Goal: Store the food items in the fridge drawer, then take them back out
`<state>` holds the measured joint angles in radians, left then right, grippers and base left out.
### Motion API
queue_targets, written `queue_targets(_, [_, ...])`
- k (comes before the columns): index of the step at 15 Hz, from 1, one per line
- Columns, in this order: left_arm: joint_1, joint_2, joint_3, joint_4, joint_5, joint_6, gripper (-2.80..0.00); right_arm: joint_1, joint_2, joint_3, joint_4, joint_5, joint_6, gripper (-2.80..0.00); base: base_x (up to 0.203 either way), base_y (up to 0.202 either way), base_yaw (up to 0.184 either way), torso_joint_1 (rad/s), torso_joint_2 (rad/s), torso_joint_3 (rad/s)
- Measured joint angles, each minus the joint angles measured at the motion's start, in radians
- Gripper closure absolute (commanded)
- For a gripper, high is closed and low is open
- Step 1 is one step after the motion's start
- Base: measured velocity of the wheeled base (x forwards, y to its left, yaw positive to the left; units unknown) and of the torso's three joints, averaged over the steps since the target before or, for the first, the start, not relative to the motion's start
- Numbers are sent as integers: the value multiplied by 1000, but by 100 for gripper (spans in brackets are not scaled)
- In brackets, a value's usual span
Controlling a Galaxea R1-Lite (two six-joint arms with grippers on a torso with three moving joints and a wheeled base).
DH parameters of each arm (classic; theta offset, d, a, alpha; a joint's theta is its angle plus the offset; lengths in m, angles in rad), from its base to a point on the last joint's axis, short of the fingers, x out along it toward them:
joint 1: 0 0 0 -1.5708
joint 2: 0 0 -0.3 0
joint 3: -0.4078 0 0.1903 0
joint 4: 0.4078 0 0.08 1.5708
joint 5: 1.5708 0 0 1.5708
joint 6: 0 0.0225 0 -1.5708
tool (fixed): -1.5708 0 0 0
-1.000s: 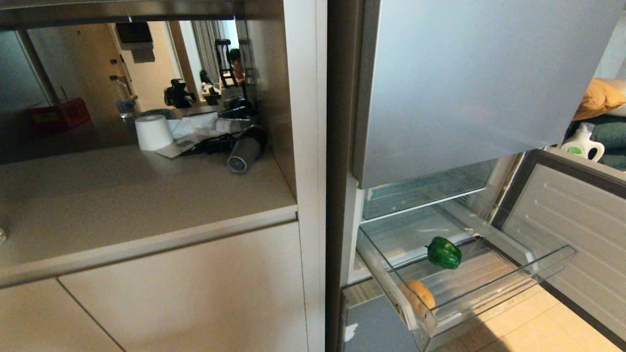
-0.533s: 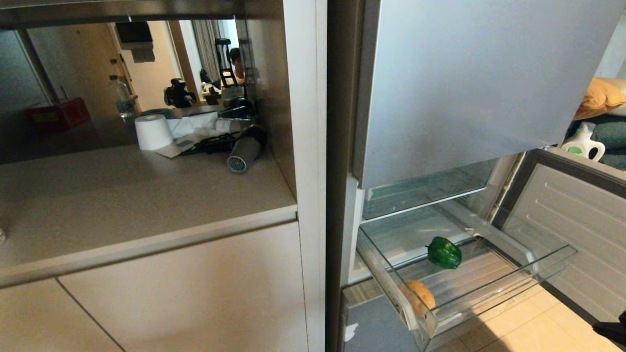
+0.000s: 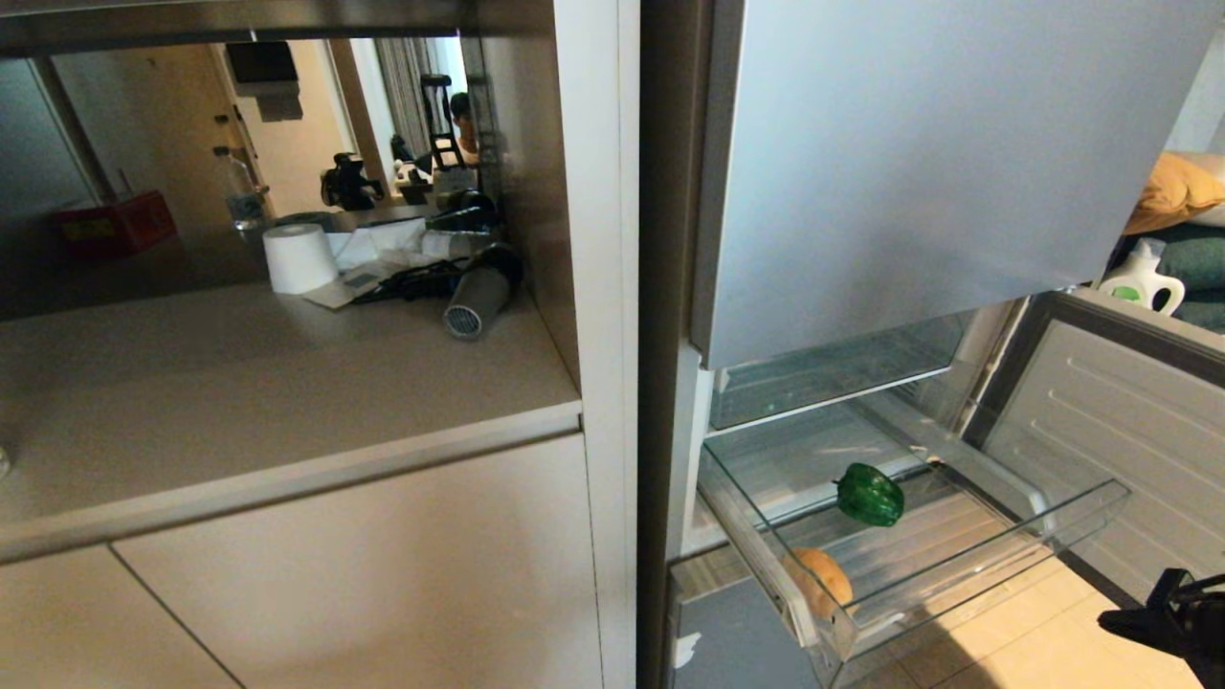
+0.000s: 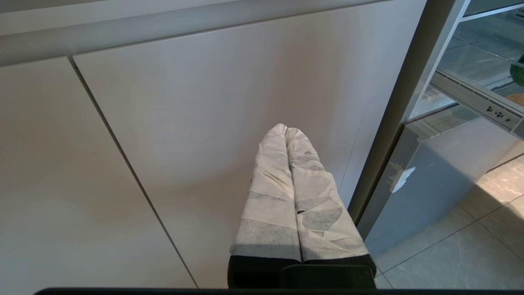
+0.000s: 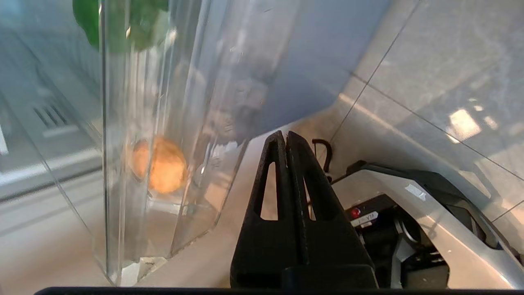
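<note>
The fridge drawer (image 3: 976, 560) stands pulled out, a clear bin below the tall upper door. Both food items lie inside it: the green bell pepper (image 3: 869, 495) toward the back, the tan-yellow potato (image 3: 821, 579) in the near front corner. My right gripper (image 3: 1124, 622) is at the bottom right of the head view, low over the floor, to the right of the drawer's front and apart from it. It is shut and empty (image 5: 285, 135); the potato (image 5: 161, 164) and pepper (image 5: 118, 20) show through the clear wall. My left gripper (image 4: 285, 129) is parked, shut, before a cabinet door.
The middle door (image 3: 1120, 431) hangs open at the right, its ribbed inside showing. A paper roll (image 3: 300, 258) and a hair dryer (image 3: 478, 292) lie on the counter at the left. A white bottle (image 3: 1139, 279) stands behind the door. The lowest panel (image 3: 727, 641) sits under the drawer.
My right gripper has come down into the head view from the bottom right corner, toward the drawer's front. The food items, drawer and left arm have not moved.
</note>
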<state>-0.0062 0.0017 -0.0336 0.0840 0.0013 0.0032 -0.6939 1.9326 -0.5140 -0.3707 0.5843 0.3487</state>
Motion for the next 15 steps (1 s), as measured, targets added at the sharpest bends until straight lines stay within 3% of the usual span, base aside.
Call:
queue_targets(5, [0, 0, 0, 0, 0, 0, 0, 107, 80, -75, -7, 0, 13, 0, 0, 0, 0, 0, 0, 0])
queue_targets(15, [0, 0, 0, 0, 0, 0, 0, 224, 267, -298, -158, 64, 57, 0, 0, 0, 0, 0, 0, 0])
